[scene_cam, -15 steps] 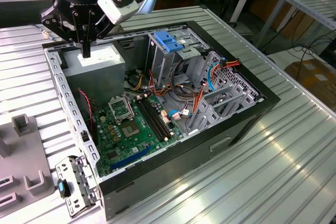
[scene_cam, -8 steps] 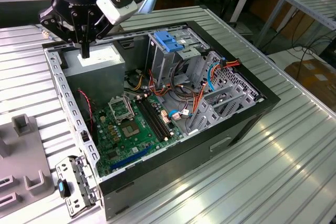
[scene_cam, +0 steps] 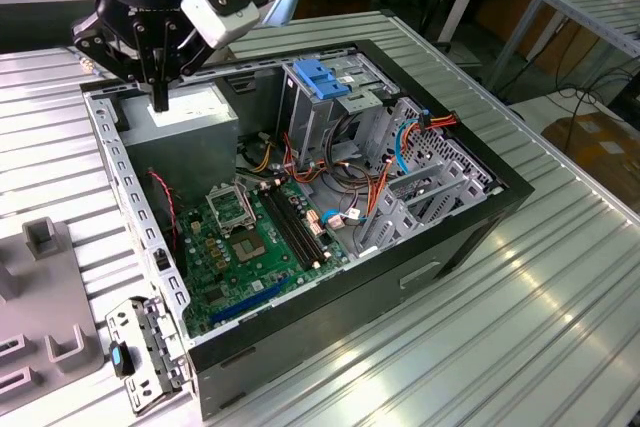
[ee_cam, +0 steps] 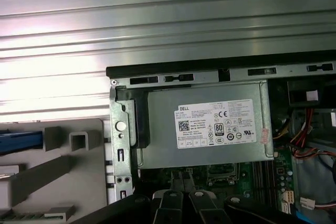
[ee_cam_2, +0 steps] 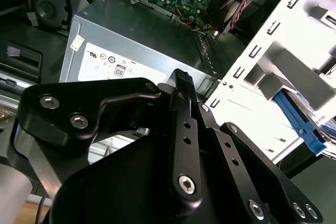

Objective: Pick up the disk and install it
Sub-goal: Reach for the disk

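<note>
Gripper [scene_cam: 160, 82] hangs over the power supply [scene_cam: 195, 125], which sits in a corner of the computer case [scene_cam: 400, 292]. Claw is clenched with nothing in it. Disk [ee_cam: 21, 140] not picked yet: I read the blue strip on the grey fixture [ee_cam: 79, 182], just outside the case wall nearest the supply, as its side rail; the rest is cut off. My take on doing the pick well: clear that case wall first, open up before descending, square the claw to the disk's flat faces, grip mid-length so it can't tilt, and keep off the plastic rails.
</note>
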Controlling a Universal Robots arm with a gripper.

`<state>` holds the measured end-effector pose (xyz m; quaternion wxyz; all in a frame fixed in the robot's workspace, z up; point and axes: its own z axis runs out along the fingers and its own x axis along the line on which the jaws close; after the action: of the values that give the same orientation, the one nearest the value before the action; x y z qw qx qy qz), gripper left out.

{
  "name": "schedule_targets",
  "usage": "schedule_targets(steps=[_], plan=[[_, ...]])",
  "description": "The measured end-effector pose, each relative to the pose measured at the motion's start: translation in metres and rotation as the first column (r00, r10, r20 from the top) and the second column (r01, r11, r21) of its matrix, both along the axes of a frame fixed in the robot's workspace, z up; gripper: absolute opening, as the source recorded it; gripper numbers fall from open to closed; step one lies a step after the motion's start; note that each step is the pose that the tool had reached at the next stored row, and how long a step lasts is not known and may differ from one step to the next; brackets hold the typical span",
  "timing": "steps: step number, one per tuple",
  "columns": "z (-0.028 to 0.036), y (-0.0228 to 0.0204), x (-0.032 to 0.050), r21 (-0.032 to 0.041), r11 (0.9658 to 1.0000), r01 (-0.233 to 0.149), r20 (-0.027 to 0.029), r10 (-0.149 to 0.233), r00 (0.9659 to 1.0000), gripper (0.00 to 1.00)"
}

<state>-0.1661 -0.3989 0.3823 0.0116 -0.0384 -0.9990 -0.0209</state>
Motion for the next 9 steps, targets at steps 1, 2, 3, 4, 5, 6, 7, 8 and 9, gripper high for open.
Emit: schedule_targets(steps=[1, 2, 3, 4, 5, 6, 7, 8, 9], plan=[[-0.0001, 0.0, -0.0004, 0.0, 1.0, 0.0, 0.0, 0.0, 1.0, 0.11], [-0.0001, 0.0, -0.0009, 0.0, 1.0, 0.0, -0.0001, 0.0, 1.0, 0.11], [0.0, 0.0, -0.0023, -0.0002, 1.0, 0.0, -0.0002, 0.0, 1.0, 0.11], [-0.0001, 0.0, -0.0033, -0.0001, 1.0, 0.0, -0.0002, 0.0, 1.0, 0.11], [-0.0002, 0.0, -0.0044, 0.0, 1.0, 0.0, -0.0001, 0.0, 1.0, 0.11], [-0.0003, 0.0, -0.006, 0.0, 1.0, 0.0, -0.0001, 0.0, 1.0, 0.11], [-0.0004, 0.0, -0.0078, 0.0, 1.0, 0.0, -0.0001, 0.0, 1.0, 0.11], [-0.0005, 0.0, -0.0089, 0.0001, 1.0, 0.0, 0.0, 0.0, 1.0, 0.11], [-0.0006, 0.0, -0.0097, 0.0, 1.0, 0.0, 0.0, 0.0, 1.0, 0.11]])
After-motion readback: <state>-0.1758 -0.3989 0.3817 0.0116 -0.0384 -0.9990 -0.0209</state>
